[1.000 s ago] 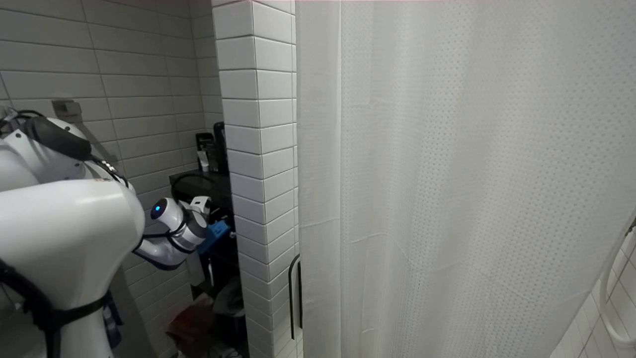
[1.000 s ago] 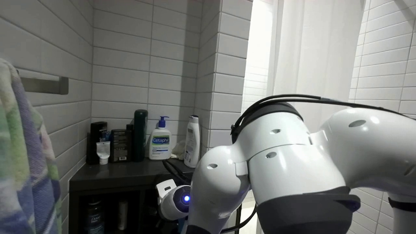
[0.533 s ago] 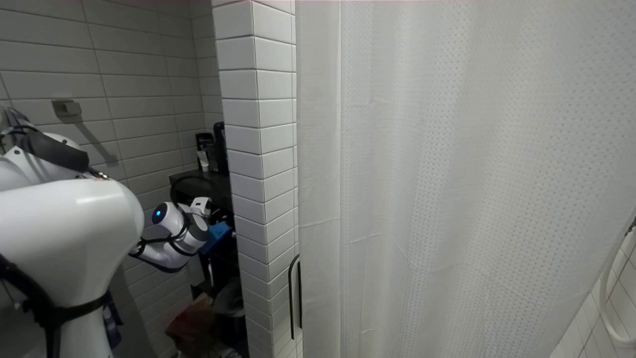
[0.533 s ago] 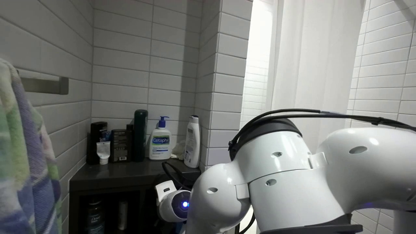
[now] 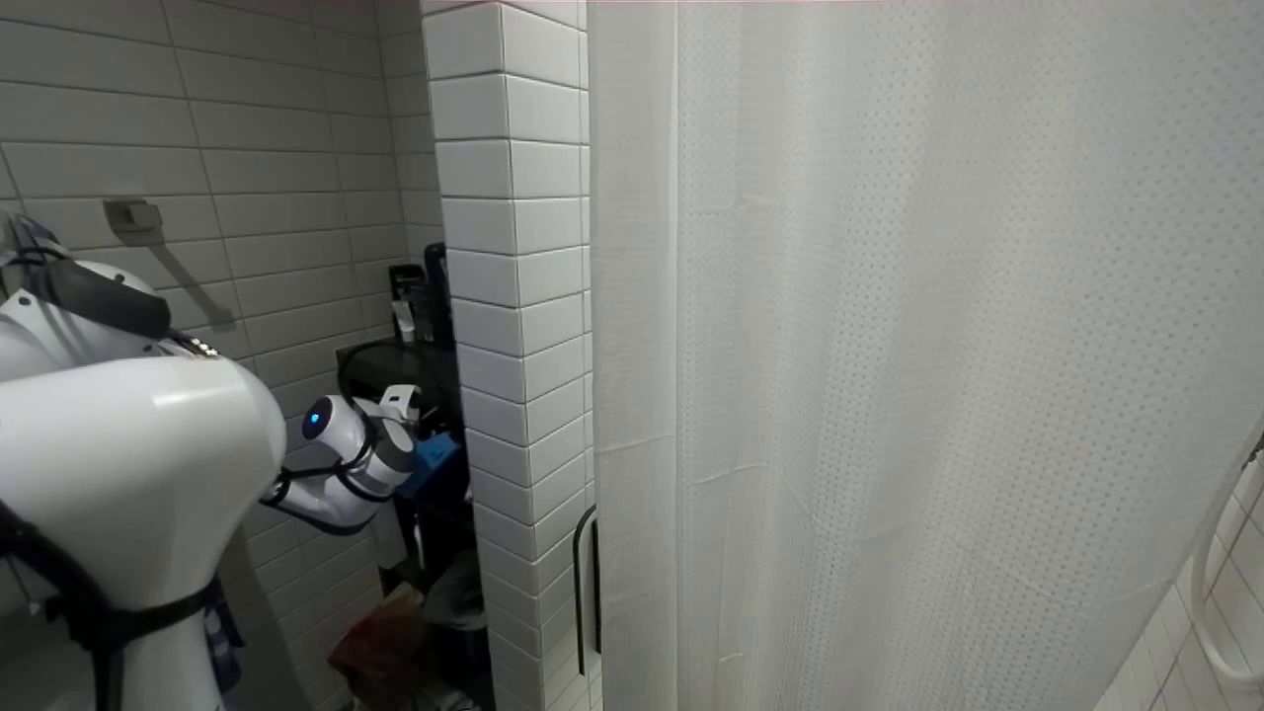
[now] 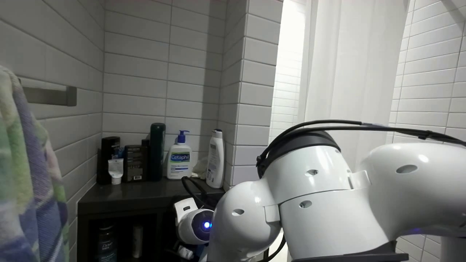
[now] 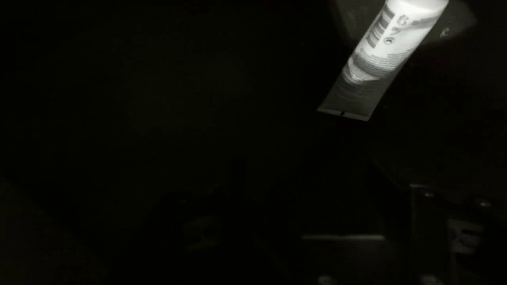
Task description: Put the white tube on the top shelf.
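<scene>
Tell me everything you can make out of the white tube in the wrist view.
The white tube looks like plastic, bright near the picture's top and grey toward its flat end, where a small dark mark sits on the seam. Dark print shows: a banded block along one edge, small symbols, curved stripes. It slants, flat end to the lower left; the frame cuts off its other end. What it rests on or touches is too dark to tell.
</scene>
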